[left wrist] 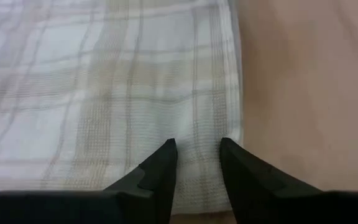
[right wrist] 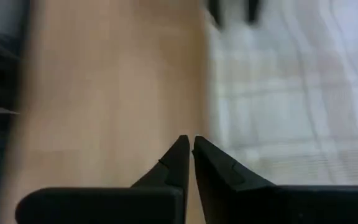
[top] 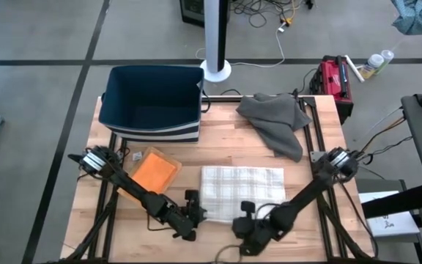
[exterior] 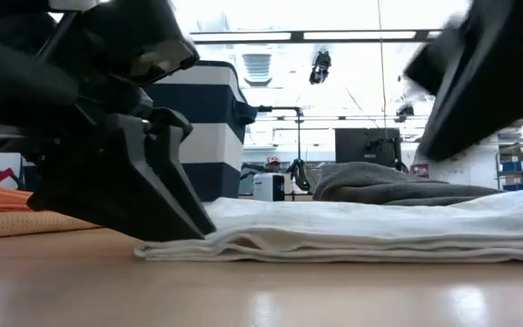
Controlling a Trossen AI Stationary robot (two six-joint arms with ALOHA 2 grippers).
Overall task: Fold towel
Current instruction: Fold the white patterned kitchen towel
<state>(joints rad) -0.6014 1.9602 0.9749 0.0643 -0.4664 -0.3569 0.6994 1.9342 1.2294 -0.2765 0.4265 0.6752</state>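
Left hand [left wrist: 196, 146] low over towel [left wrist: 104, 93]

No text, label, brand, number or sign can be read on anything in any of these views.

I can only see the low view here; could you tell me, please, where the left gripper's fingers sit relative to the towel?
Observer: In the left wrist view the left gripper is open, both fingers resting on the white checked towel near its edge.
Operator: And the right gripper?
Observer: The right gripper is shut over bare table, beside the towel, holding nothing.
Operator: What else lies on the table?
Observer: From above: an orange cloth, a grey cloth and a dark blue bin.
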